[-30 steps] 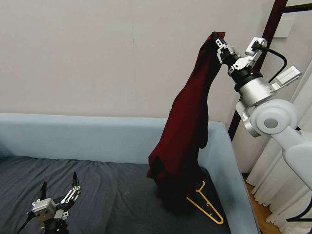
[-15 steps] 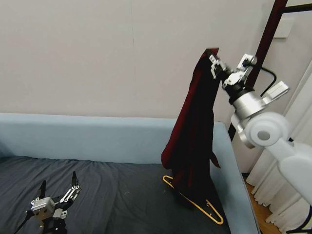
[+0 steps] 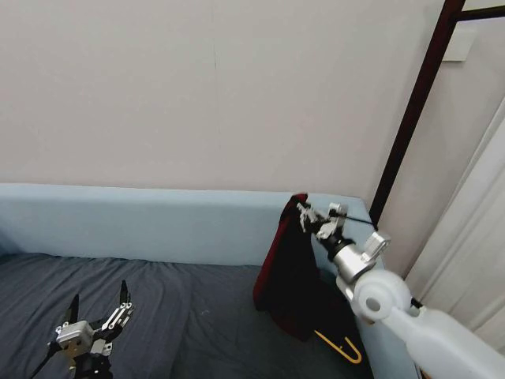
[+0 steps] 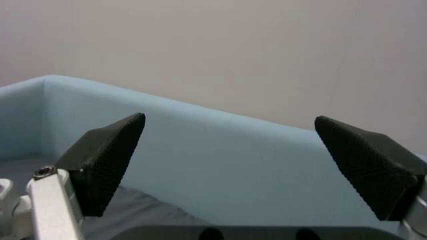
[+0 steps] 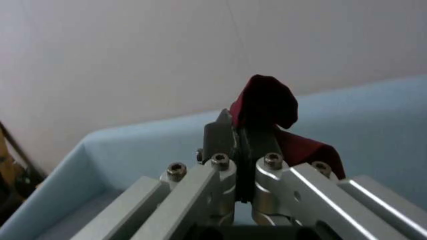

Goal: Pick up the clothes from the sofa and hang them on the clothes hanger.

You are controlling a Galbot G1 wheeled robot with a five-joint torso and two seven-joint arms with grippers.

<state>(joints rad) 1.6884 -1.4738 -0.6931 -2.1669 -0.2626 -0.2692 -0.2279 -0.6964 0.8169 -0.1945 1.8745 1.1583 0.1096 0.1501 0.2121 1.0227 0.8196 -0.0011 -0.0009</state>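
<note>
A dark red garment [image 3: 286, 272] hangs at the right end of the pale blue sofa [image 3: 158, 225], pinched by its top fold in the right pincer [image 3: 304, 212]. The jaws are closed tight on the cloth at about the height of the backrest's top edge. From there the fabric falls in a long drape, and its lower part gathers on the dark grey seat [image 3: 197, 324] in the sofa's corner. A yellow hanger [image 3: 344, 348] lies on the seat just beside the hem; the cloth appears to cover its upper part, though shadow makes that hard to confirm. High over the seat's left side, well apart from the garment, the left pincer [image 3: 98, 309] hovers with its fingers spread wide, holding nothing. A dark pole [image 3: 410, 118] rises behind the sofa's right end, next to a white curtain [image 3: 473, 253].
</note>
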